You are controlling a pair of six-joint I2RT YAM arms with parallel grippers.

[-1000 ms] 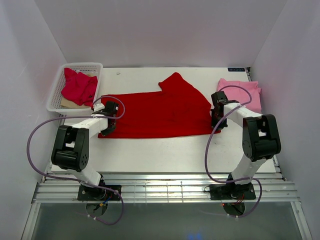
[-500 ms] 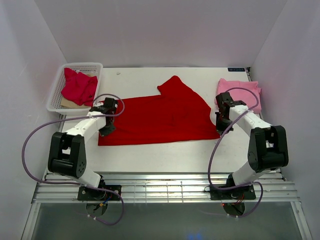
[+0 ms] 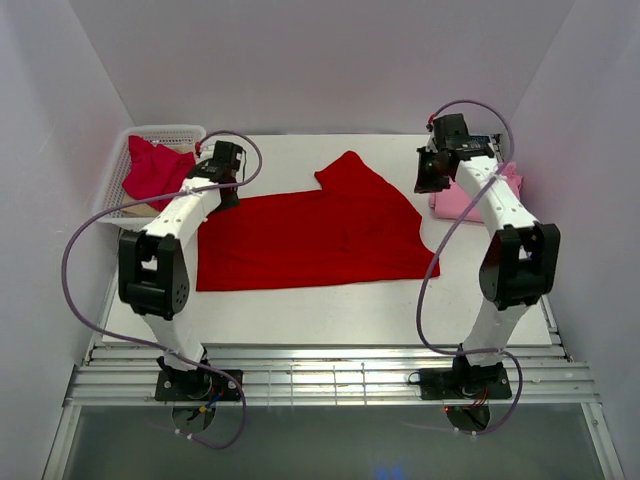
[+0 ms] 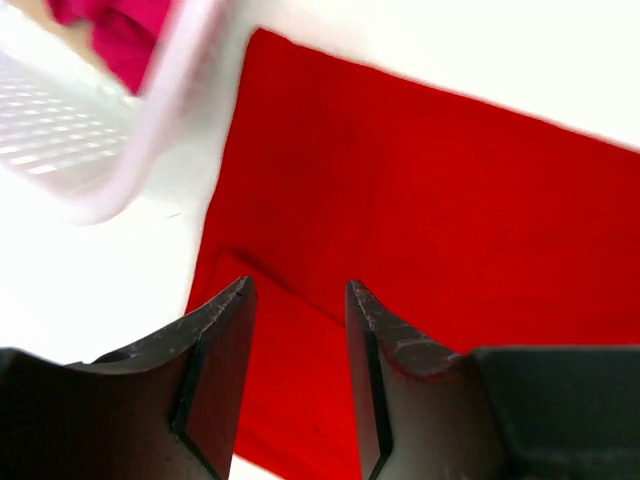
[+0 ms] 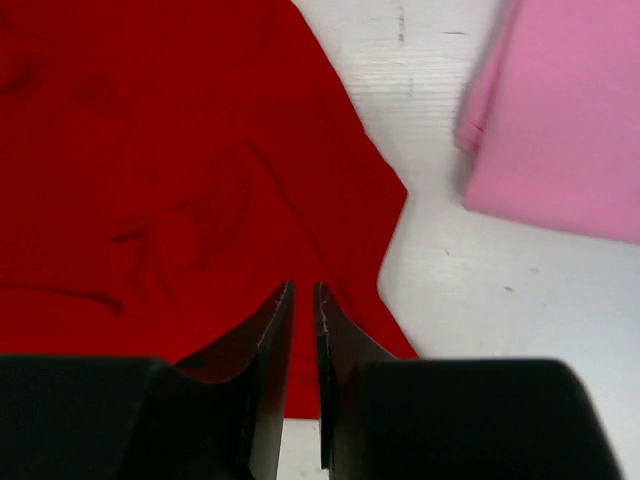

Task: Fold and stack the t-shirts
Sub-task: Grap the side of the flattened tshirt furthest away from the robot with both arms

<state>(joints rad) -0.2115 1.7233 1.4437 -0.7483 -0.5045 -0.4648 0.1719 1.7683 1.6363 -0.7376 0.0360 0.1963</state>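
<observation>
White walls close in a white desk, with both arm bases bolted at its near edge. Just beyond the bare near strip, the bright red t-shirt lies flat across the middle of the desk, its long straight edge nearest the arms and one sleeve pointing toward the far wall. In the left wrist view a narrow fold of the same cloth lies doubled along its left edge. Farther back, the left end effector hangs above the shirt's far left corner, just beside the basket; its fingers are spread apart with nothing between them. Level with it on the other side, the right end effector hangs over the shirt's right edge, between the red sleeve and the light pink t-shirt; its fingers stand only a narrow slit apart and pinch nothing. That pink shirt lies folded at the far right of the desk. At the far left, the white mesh basket holds the crumpled crimson t-shirt.
</observation>
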